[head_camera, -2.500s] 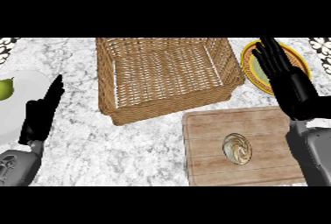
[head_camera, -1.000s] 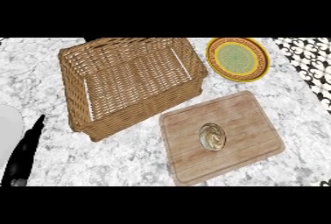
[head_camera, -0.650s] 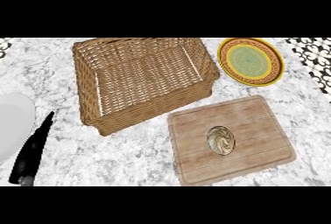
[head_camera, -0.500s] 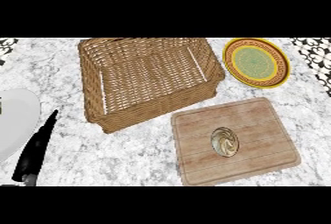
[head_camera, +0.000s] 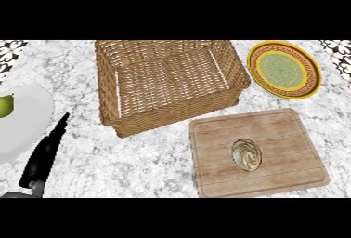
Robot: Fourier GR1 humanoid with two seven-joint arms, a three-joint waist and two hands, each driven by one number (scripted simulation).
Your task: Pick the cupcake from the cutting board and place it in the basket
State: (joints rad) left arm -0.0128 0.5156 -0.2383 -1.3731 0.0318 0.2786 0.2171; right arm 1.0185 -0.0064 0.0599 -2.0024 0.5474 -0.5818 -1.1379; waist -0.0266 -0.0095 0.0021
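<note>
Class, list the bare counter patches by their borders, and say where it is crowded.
Bare: between the left robot hand and cutting board, below the basket; also between the white plate and basket. Crowded: where basket, yellow plate and cutting board come close.

left hand [head_camera: 44, 158] at lower left | near plate [head_camera: 24, 123] just left of it, fruit [head_camera: 5, 106] on it | basket [head_camera: 171, 114] beyond hand, to its right | cutting board [head_camera: 291, 135] well right of hand, before basket, cupcake [head_camera: 247, 154] on it | far plate [head_camera: 284, 69] right of basket
</note>
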